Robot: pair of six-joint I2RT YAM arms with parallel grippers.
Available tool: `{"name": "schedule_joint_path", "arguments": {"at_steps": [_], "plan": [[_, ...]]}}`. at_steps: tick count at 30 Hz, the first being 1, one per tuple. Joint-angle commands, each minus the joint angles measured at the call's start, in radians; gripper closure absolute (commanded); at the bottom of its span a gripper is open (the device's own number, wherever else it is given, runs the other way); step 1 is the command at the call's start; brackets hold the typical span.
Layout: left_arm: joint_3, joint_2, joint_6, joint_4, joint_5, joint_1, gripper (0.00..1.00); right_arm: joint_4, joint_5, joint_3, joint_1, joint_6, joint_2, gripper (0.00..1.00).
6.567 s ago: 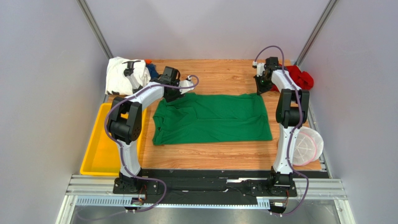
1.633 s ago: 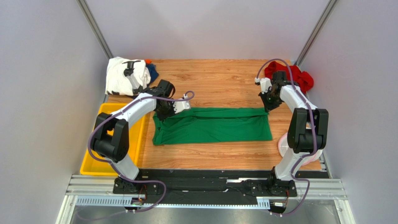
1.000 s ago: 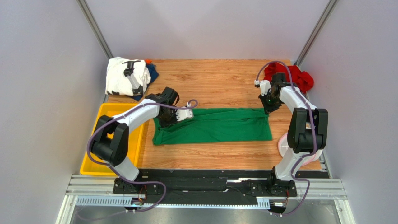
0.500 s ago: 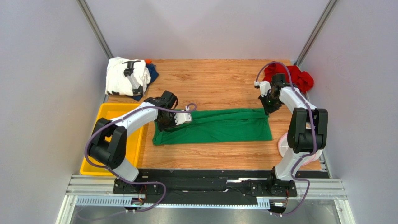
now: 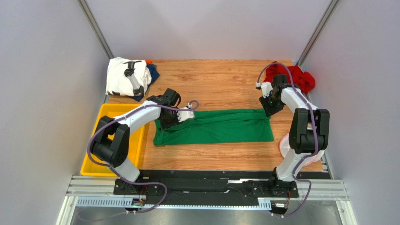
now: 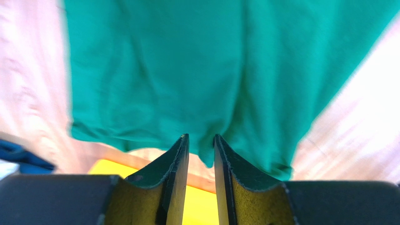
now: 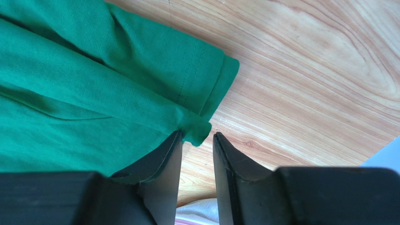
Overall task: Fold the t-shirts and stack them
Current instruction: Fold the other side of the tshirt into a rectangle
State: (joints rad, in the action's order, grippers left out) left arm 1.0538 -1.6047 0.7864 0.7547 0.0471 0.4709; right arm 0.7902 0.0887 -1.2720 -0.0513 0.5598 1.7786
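The bright green t-shirt [image 5: 220,127] lies folded lengthwise into a long band across the middle of the wooden table. My left gripper [image 5: 182,116] sits at its far left edge. In the left wrist view [image 6: 201,140] the jaws are nearly closed, with a tongue of the green t-shirt [image 6: 164,70] between the tips. My right gripper [image 5: 267,107] is at the far right corner. There [image 7: 197,136] the jaws stand slightly apart and empty, and the green t-shirt [image 7: 70,93] has its corner just beyond the left fingertip. The white printed t-shirt [image 5: 121,76], the dark blue one [image 5: 153,71] and the red one [image 5: 300,77] lie at the back corners.
A yellow tray [image 5: 101,150] stands left of the shirt, beside the table. The mesh basket [image 5: 283,143] is at the right edge, mostly hidden behind the right arm. Bare wood [image 5: 216,79] lies beyond the shirt. Grey walls close in on both sides.
The far half of the green shirt has been folded toward the front, making a narrower band. In the last second the left gripper shifted right, then slightly back; the right gripper opened at the corner.
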Motion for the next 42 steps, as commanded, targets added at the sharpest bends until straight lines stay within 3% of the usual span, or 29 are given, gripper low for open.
{"name": "schedule_joint_path", "arguments": {"at_steps": [1, 12, 18, 22, 28, 42], "plan": [[0.121, -0.040, -0.006, -0.040, -0.004, 0.003, 0.64, -0.017, -0.023, 0.011, -0.005, 0.022, -0.042, 0.62], [0.383, -0.164, 0.007, 0.026, 0.095, 0.003, 0.62, -0.008, -0.030, 0.016, -0.005, 0.028, -0.051, 0.53], [0.454, -0.218, 0.005, 0.070, 0.197, 0.003, 0.62, -0.012, -0.021, 0.016, -0.005, 0.020, -0.038, 0.53], [0.483, -0.247, 0.007, 0.138, 0.342, 0.003, 0.60, -0.016, -0.023, 0.016, -0.005, 0.022, -0.036, 0.53], [0.517, -0.313, 0.028, 0.182, 0.418, 0.003, 0.60, -0.013, -0.023, 0.014, -0.005, 0.022, -0.038, 0.53], [0.584, -0.422, 0.045, 0.201, 0.415, 0.003, 0.60, -0.017, -0.014, 0.042, -0.005, 0.035, -0.056, 0.55]]}}
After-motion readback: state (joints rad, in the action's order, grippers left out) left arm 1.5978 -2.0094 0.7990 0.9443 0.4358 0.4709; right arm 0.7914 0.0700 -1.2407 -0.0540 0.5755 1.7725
